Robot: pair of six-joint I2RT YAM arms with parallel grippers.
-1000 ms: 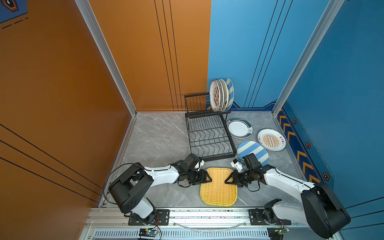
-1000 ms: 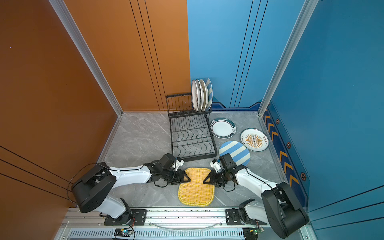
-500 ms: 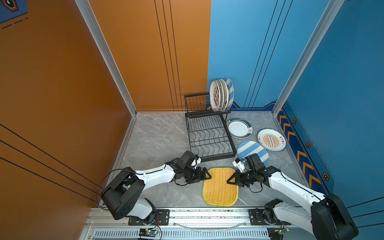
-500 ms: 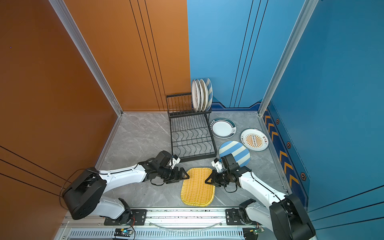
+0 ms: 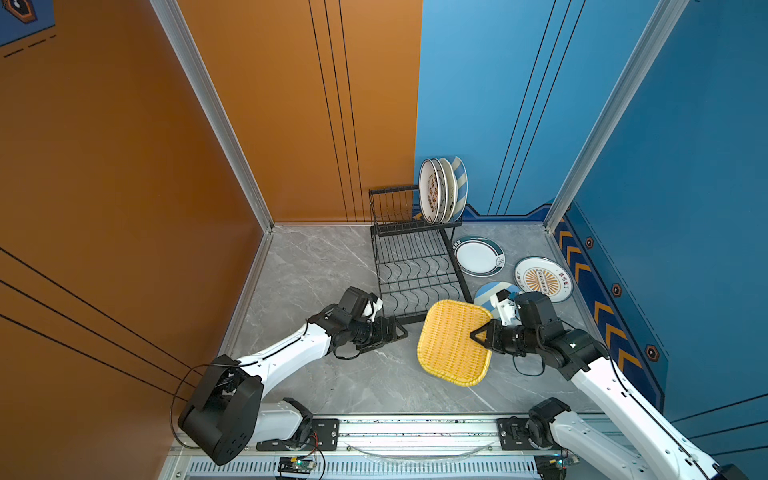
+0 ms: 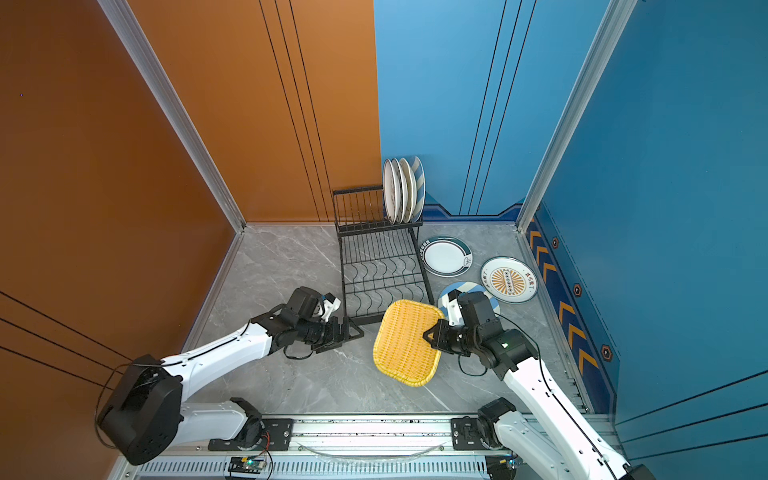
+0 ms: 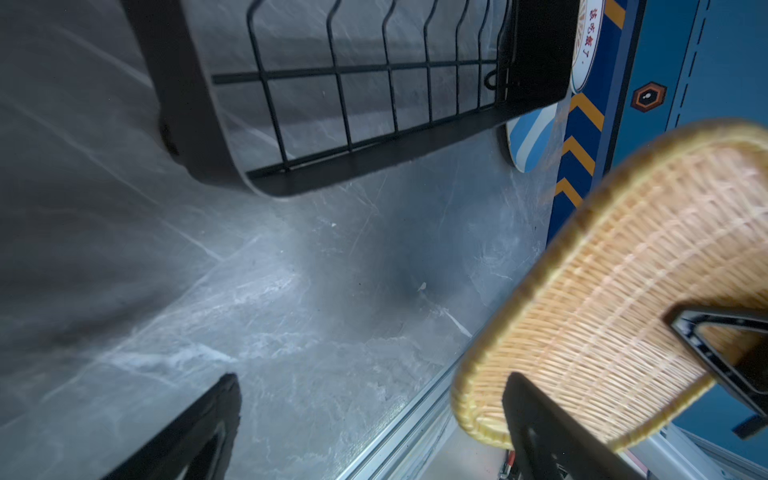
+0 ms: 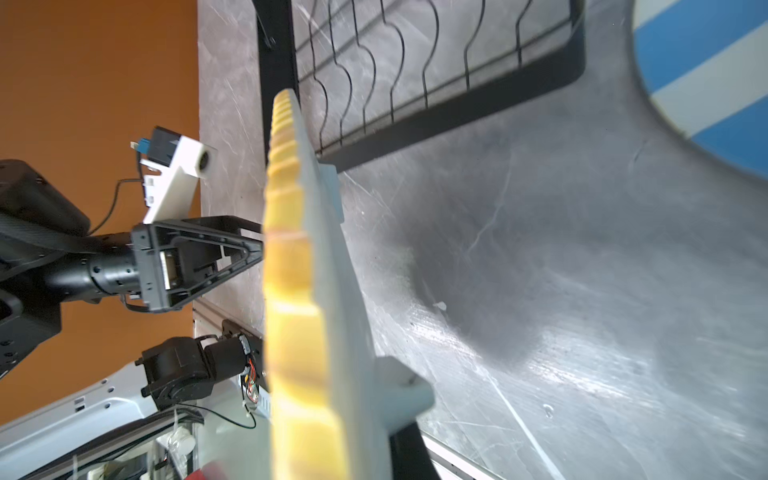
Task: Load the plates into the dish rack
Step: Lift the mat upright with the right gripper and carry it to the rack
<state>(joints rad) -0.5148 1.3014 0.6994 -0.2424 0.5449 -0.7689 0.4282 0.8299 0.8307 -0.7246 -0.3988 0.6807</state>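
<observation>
Step in hand: you are carrying the yellow woven rounded-square plate (image 5: 453,343) toward the black wire dish rack (image 5: 415,266); by my judgement this is the lift before the placing.
Right gripper: the right gripper (image 5: 478,334) is closed tight on the plate's edge, on the side nearest to its own arm.
Left gripper: the left gripper (image 5: 400,330) stands wide and holds nothing, just beside the near corner of the rack and apart from the plate.
Yellow plate: it is tilted above the grey marble worktop (image 5: 324,270), and its far edge lies over the rack's near bar in both top views. Whether its low edge touches the worktop, I cannot tell.
Rack: four upright plates (image 5: 440,189) stand at the far end; the wavy wire grid in front of them is free.
Plates waiting: a white plate with a dark green rim (image 5: 478,257), a cream plate with an orange sunburst print (image 5: 542,279) and a blue-and-cream striped plate (image 5: 484,293) lie flat on the worktop, right of the rack.
Next move: it calls for turning the plate upright and lowering its edge between two wavy wires.
Caution: the grip is on one edge only, so the plate can swing.
</observation>
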